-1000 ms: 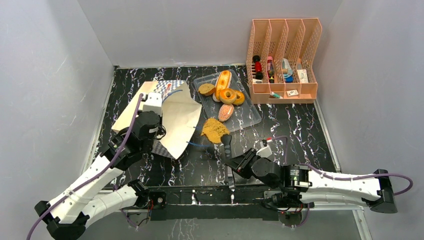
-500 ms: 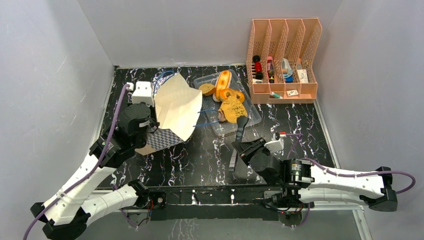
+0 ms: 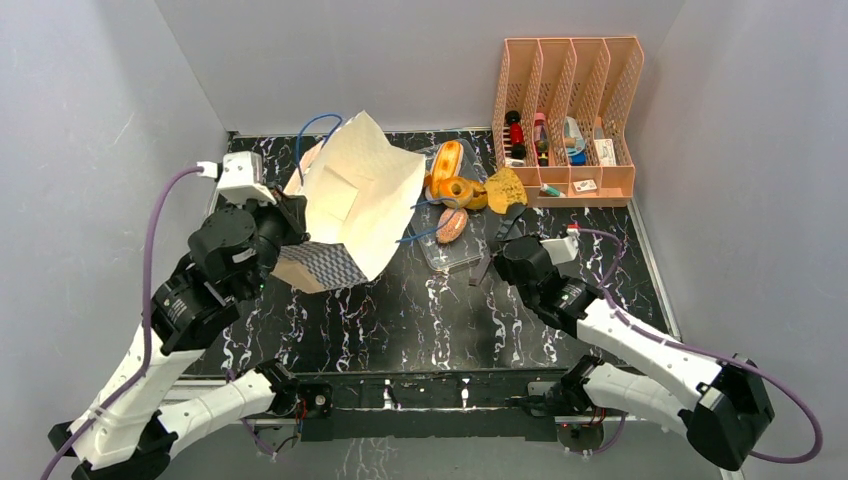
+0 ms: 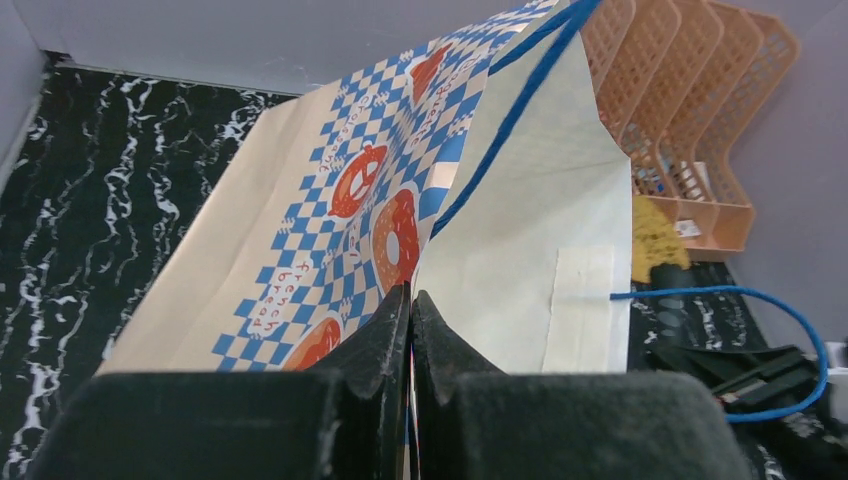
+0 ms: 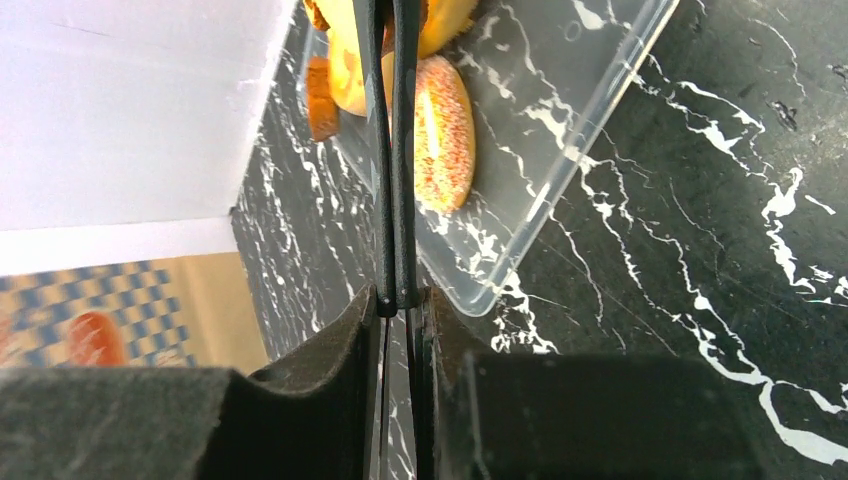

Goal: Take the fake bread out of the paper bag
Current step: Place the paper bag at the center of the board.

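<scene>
The paper bag (image 3: 360,200) is held over the left of the bench (image 3: 420,310) by the left hand (image 4: 410,300), its mouth turned towards the tray (image 3: 462,255) at its right. The fake bread (image 3: 452,224) lies in the tray. A rack (image 3: 565,100) stands behind, at the right. Between tray and rack, a further piece (image 3: 503,186) is gripped in tongs (image 3: 512,215) held by the right hand (image 3: 503,252).

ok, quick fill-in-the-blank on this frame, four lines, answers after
1. The left claw is pinched shut on the edge of the paper ____.
2. The right claw grips black ____, which hold a yellow piece of bread.
3. The speckled oval bun lies in the clear ____.
4. The cord handles are ____.

Missing: bag; tongs; tray; blue.
</scene>
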